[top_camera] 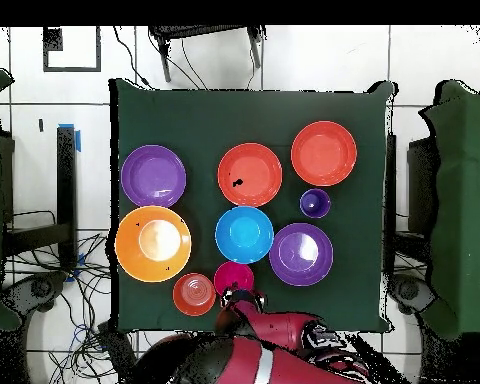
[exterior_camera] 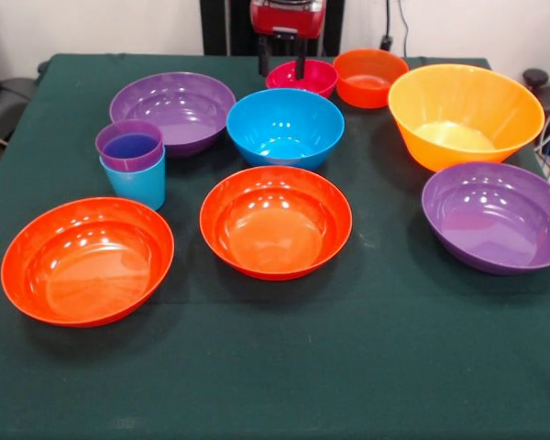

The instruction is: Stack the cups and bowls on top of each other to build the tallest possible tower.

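Note:
My gripper (exterior_camera: 282,64) hangs at the table's far side, right at the small pink bowl (exterior_camera: 304,79). Its two dark fingers (exterior_camera: 264,60) stand apart, so it is open. In the overhead view the gripper (top_camera: 242,296) sits at the pink bowl's (top_camera: 232,275) edge. The purple cup (exterior_camera: 129,145) is nested in the light blue cup (exterior_camera: 139,186), which stands upright on the left; from overhead the pair shows as one purple circle (top_camera: 315,203). The small orange bowl (exterior_camera: 368,77) stands beside the pink one. The medium blue bowl (exterior_camera: 285,126) is in the middle.
Two wide orange-red bowls (exterior_camera: 88,260) (exterior_camera: 275,220) sit near the front. Wide purple bowls stand at the back left (exterior_camera: 172,110) and front right (exterior_camera: 497,216). The large yellow-orange bowl (exterior_camera: 465,115) is at the right. All rest upright on the green cloth (exterior_camera: 348,367).

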Tool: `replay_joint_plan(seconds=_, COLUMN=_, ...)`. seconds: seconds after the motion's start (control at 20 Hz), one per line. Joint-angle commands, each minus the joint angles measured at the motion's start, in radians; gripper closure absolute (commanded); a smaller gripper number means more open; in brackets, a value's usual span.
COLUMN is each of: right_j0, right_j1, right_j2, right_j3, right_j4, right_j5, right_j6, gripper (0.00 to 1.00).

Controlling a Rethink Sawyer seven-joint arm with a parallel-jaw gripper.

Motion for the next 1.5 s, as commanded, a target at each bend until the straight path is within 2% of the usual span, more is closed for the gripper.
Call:
replay_joint_plan(seconds=0.05, right_j0=0.052, right_j1=0.1, right_j2=0.008, right_j3=-0.021, right_j4=0.054, right_j5=-0.084, right_j6=0.171, gripper=0.0)
replay_joint_plan(seconds=0.35, right_j0=0.062, right_j1=0.13, right_j2=-0.027, right_j3=-0.034, right_j4=0.043, right_j5=-0.097, right_j6=0.152, gripper=0.0)
replay_joint_plan(seconds=1.05, right_j0=0.065, right_j1=0.111, right_j2=-0.025, right_j3=-0.042, right_j4=0.041, right_j5=-0.052, right_j6=0.141, gripper=0.0)
replay_joint_plan(seconds=1.5, right_j0=0.028, right_j1=0.124, right_j2=0.02, right_j3=-0.034, right_j4=0.018, right_j5=-0.127, right_j6=0.167, gripper=0.0)
